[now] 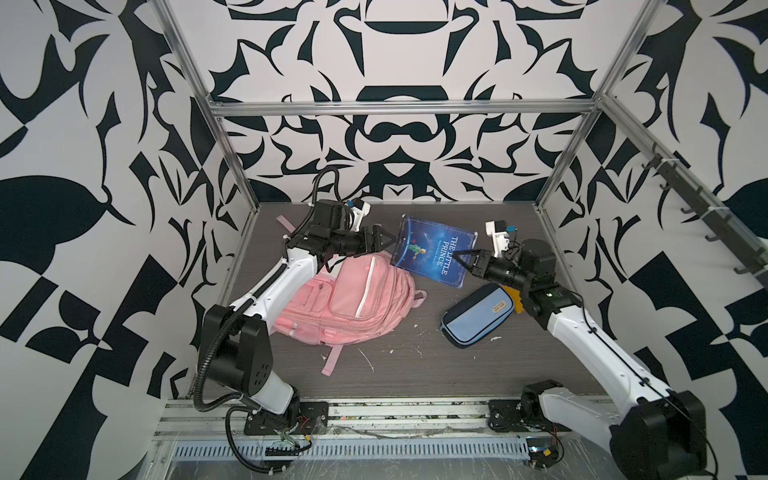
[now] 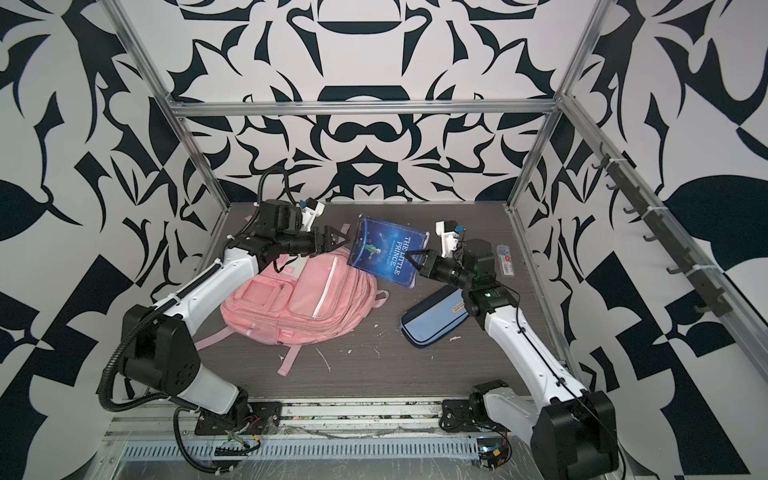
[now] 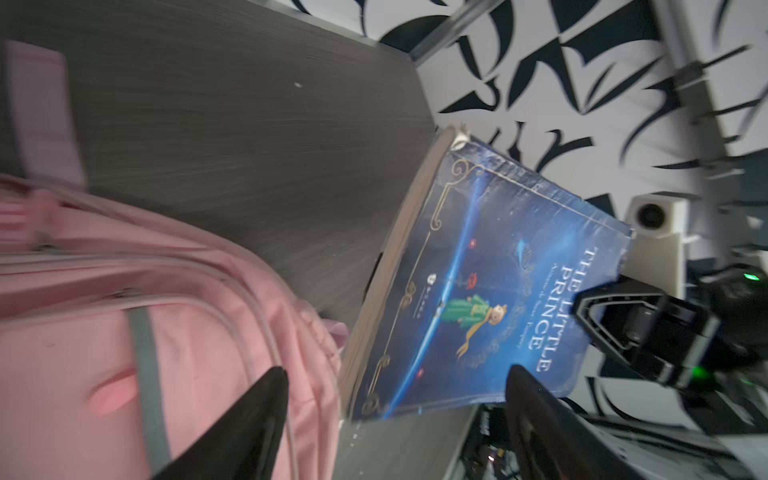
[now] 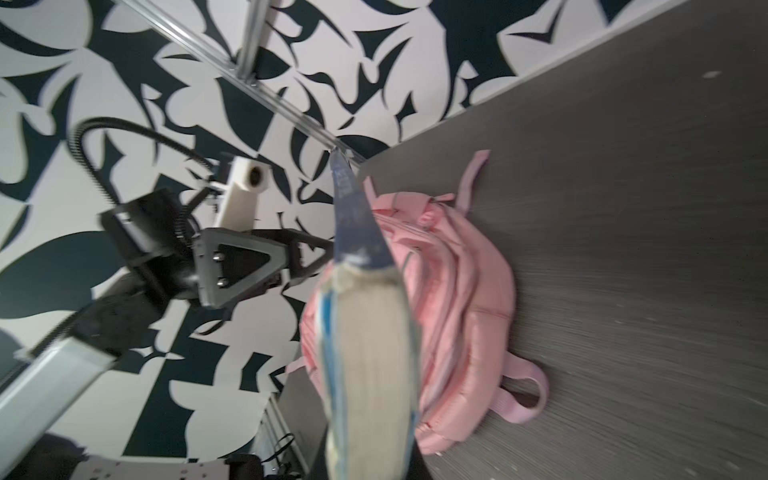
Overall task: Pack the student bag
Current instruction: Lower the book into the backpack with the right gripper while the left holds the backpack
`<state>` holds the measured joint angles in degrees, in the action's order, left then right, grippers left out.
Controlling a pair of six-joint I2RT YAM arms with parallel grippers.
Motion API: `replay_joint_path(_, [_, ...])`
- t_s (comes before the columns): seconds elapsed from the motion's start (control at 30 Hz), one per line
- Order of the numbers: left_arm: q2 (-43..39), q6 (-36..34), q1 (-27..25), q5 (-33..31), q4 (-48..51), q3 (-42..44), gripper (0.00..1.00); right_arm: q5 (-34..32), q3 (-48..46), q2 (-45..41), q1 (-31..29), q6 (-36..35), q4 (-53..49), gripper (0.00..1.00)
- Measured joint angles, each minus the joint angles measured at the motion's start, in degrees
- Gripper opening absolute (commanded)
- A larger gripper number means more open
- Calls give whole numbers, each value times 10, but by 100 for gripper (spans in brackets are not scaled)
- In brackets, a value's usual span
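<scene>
The student bag [image 1: 357, 299] [image 2: 299, 299] lies flat on the dark table, pink, front pockets up; it also shows in the wrist views [image 3: 124, 332] [image 4: 457, 311]. A blue book, "The Little Prince" [image 1: 432, 249] [image 2: 386, 249] [image 3: 478, 291] [image 4: 370, 332], hangs tilted above the table beside the bag's top. My right gripper [image 1: 457, 254] [image 2: 409, 255] [image 3: 582, 307] is shut on the book's right edge. My left gripper [image 1: 390, 241] [image 2: 345, 239] [image 3: 397, 374] stands open at the book's left edge, over the bag's top, its fingers apart from the cover.
A light-blue and navy pencil case [image 1: 478, 316] [image 2: 436, 318] lies under the right forearm, with a yellow item [image 1: 517, 301] behind it. A small clear box [image 2: 505, 259] sits near the right frame post. A rail of hooks [image 1: 706, 216] runs along the right wall.
</scene>
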<state>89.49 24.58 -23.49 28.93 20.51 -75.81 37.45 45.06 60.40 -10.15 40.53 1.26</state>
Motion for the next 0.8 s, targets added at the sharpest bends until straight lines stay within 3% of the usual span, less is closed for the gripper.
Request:
replay_joint_path(0.2, [40,-59,-107,-197,144,-46,71,-38,11,-48,74,-57,-122,0])
replay_joint_path(0.3, [94,-61,-143,-263,193,-64,65,-51,11,-54,85,-71,-155,0])
replay_joint_path(0.4, [138,-51,-152,-316,223,-65,54,-52,11,-54,84,-79,-180,0])
replay_joint_path(0.63, [169,-50,-160,-401,248,-65,47,-54,11,-64,84,-87,-205,0])
replay_joint_path(0.73, [179,-54,-167,-427,248,-64,37,-54,11,-70,84,-89,-208,0])
replay_joint_path(0.8, [182,-61,-172,-442,247,-64,25,-54,11,-71,84,-89,-208,0])
